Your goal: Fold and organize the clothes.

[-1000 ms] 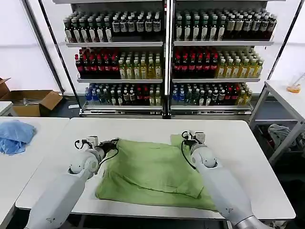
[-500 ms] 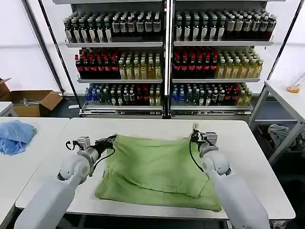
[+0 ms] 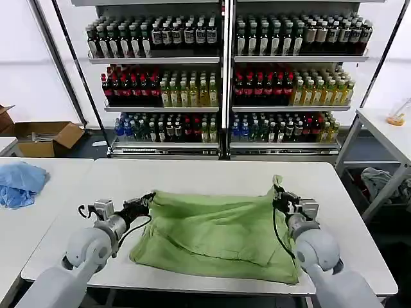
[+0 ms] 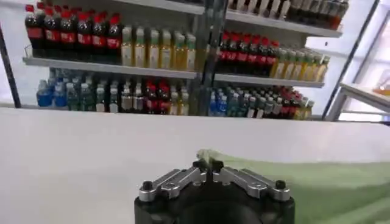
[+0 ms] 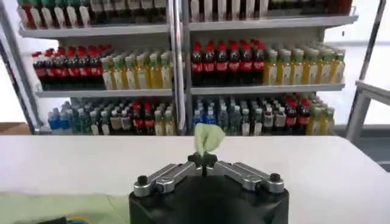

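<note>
The light green polo shirt [image 3: 212,234] lies partly folded on the white table [image 3: 192,173], its far edge stretched taut between my two grippers. My left gripper [image 3: 150,196] is shut on the shirt's far left corner; in the left wrist view that gripper [image 4: 208,164] pinches the green cloth [image 4: 317,182]. At the far right corner my right gripper [image 3: 278,190] is shut on a tuft of the shirt that sticks up. The right wrist view shows this gripper [image 5: 203,159] with the tuft [image 5: 208,137] above its tips.
A light blue cloth [image 3: 20,183] lies on the neighbouring table at the left. Behind the table stand shelves of bottles [image 3: 225,83]. A cardboard box [image 3: 45,136] sits on the floor at the back left, and another white table [image 3: 392,138] stands at the right.
Both grippers have moved apart and toward the table's front, holding the shirt's far corners. The far edge has been pulled wider and straighter.
</note>
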`<act>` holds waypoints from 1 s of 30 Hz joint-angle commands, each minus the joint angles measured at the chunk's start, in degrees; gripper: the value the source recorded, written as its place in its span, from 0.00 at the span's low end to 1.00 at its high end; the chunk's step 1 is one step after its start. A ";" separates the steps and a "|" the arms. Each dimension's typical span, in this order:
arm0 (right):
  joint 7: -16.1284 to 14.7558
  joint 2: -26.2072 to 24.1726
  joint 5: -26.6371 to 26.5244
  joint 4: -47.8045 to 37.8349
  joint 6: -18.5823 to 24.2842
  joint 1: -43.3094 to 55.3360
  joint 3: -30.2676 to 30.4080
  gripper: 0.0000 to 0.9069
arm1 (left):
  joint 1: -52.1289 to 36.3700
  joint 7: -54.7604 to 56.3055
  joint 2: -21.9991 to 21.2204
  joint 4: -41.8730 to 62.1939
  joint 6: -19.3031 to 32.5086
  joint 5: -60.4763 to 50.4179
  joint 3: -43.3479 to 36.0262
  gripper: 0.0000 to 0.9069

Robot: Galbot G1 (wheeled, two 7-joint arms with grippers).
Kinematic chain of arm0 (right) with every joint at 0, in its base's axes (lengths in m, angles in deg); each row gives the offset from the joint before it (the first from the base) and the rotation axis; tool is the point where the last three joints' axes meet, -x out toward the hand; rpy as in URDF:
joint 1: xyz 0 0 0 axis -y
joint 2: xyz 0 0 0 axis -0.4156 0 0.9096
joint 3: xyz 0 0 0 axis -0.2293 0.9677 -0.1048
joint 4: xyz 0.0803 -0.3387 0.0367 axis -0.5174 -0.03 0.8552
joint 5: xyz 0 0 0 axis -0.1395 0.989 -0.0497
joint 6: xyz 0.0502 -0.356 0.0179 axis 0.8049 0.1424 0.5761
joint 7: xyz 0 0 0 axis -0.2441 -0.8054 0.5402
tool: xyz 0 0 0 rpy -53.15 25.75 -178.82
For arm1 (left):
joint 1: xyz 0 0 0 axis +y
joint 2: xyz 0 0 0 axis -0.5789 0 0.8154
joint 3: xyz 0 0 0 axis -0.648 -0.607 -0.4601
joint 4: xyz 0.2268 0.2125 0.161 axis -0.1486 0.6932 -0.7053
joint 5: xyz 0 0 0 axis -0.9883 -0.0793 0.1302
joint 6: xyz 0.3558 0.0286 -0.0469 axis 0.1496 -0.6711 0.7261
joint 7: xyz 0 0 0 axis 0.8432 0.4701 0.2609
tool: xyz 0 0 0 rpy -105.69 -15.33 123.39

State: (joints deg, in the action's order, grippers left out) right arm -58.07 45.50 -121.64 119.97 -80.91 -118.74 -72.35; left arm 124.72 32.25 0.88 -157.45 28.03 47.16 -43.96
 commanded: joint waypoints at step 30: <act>0.17 3.27 7.03 7.50 -4.25 -16.05 -1.18 1.00 | 9.74 -0.16 -2.46 -3.26 1.06 -15.71 0.48 1.00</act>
State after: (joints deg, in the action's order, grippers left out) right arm -57.28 48.29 -116.07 126.07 -84.80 -132.89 -73.88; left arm 134.01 32.07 -0.99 -160.57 28.00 35.34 -43.44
